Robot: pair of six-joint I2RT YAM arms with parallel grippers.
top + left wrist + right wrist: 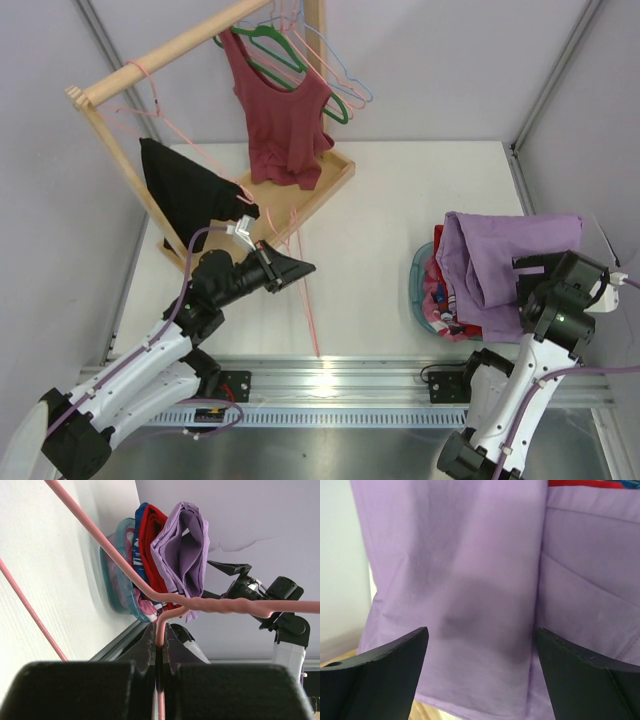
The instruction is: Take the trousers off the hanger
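The lilac trousers (500,262) lie folded on top of a basket at the right, off the hanger; they also show in the left wrist view (182,545) and fill the right wrist view (470,570). My left gripper (298,268) is shut on the wire neck of the thin pale pink hanger (309,310), which is bare and slants down to the table. In the left wrist view the hanger (125,565) runs out from between my closed left gripper (161,630). My right gripper (528,266) is open and empty, just above the trousers (482,655).
A blue-rimmed basket (418,275) of coloured clothes sits under the trousers. A wooden rack (160,50) with a tray base (335,180) stands at the back left, with a maroon top (280,110) on a green hanger, a light blue hanger (350,80) and a black garment (185,190).
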